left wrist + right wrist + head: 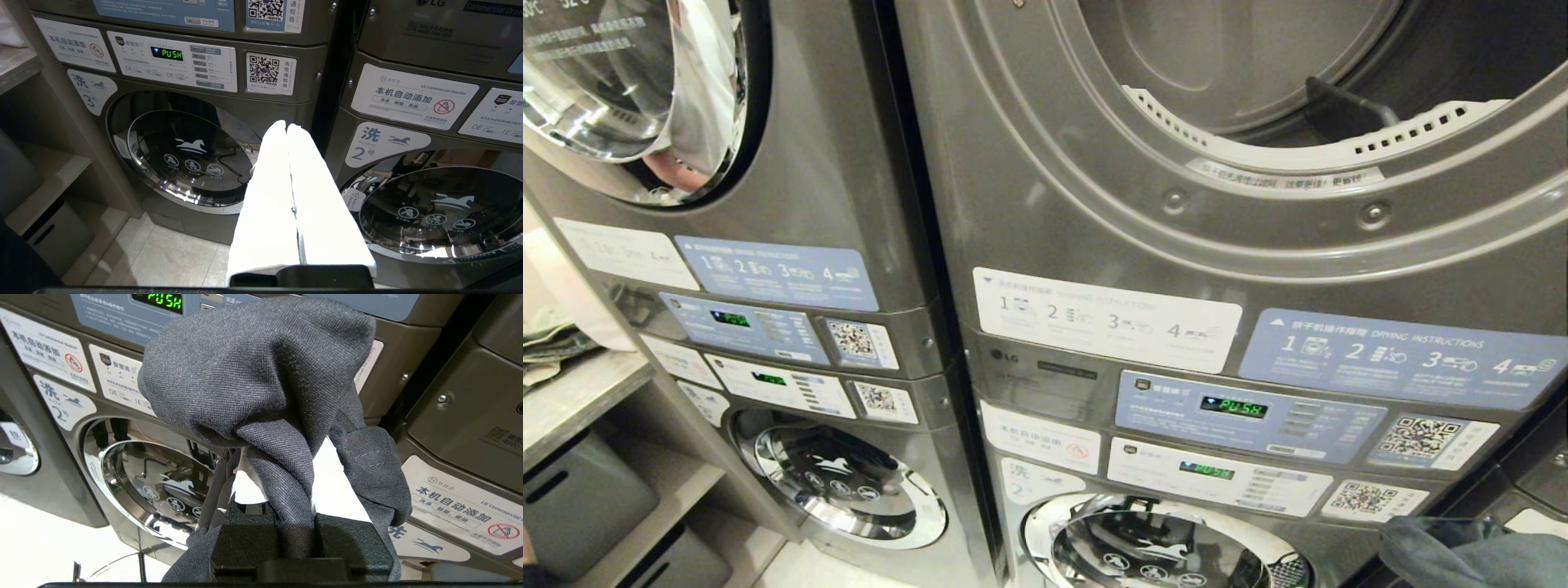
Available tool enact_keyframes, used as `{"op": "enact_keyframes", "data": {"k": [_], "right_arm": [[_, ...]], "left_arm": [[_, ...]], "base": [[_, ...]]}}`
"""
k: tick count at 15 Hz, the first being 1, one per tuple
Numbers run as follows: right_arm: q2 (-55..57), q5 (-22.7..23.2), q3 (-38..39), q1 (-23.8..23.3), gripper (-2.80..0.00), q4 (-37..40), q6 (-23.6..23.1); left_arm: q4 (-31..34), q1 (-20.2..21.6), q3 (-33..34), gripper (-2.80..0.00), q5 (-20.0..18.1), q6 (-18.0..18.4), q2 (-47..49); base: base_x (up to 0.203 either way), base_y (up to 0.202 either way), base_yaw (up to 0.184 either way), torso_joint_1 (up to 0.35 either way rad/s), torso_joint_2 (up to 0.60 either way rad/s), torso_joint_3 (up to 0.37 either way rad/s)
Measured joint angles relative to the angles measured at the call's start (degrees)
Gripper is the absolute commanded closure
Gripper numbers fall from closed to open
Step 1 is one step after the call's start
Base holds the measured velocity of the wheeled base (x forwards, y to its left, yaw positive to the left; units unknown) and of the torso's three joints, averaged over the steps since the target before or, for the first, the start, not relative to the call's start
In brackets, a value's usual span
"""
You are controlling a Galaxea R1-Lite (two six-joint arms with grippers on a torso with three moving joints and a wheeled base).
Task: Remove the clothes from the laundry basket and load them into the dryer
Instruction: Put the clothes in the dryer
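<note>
The right hand [294, 490] pinches a dark grey cloth [261, 384] — the fabric bunches up over the fingers and drapes down both sides, hiding the tips. In the head view a corner of that cloth [1462, 555] shows low on the right, in front of washer 2 [1168, 547]. The left hand [288, 171] holds nothing, its 2 white fingers pressed together, pointing between the 2 lower washers. Above and beyond, the dryer [1258, 212] stands open — its drum bare.
</note>
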Motion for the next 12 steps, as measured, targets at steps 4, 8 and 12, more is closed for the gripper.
{"op": "enact_keyframes", "data": {"k": [4,8,12], "right_arm": [[0.0,0.7,-0.7,0.0,0.00,0.5,-1.6],[3.5,3.6,-17.8,0.0,0.00,1.0,-1.0],[25.1,12.1,-45.6,0.0,0.00,1.2,1.9]], "left_arm": [[0.0,0.0,0.0,0.00,0.0,0.0,0.0],[0.0,0.0,0.0,0.00,0.0,0.0,0.0],[0.0,0.0,0.0,0.00,0.0,0.0,0.0]], "base": [[0.000,0.000,0.000,0.000,0.00,0.000],[0.000,0.000,0.000,0.000,0.00,0.000],[0.000,0.000,0.000,0.000,0.00,0.000]]}}
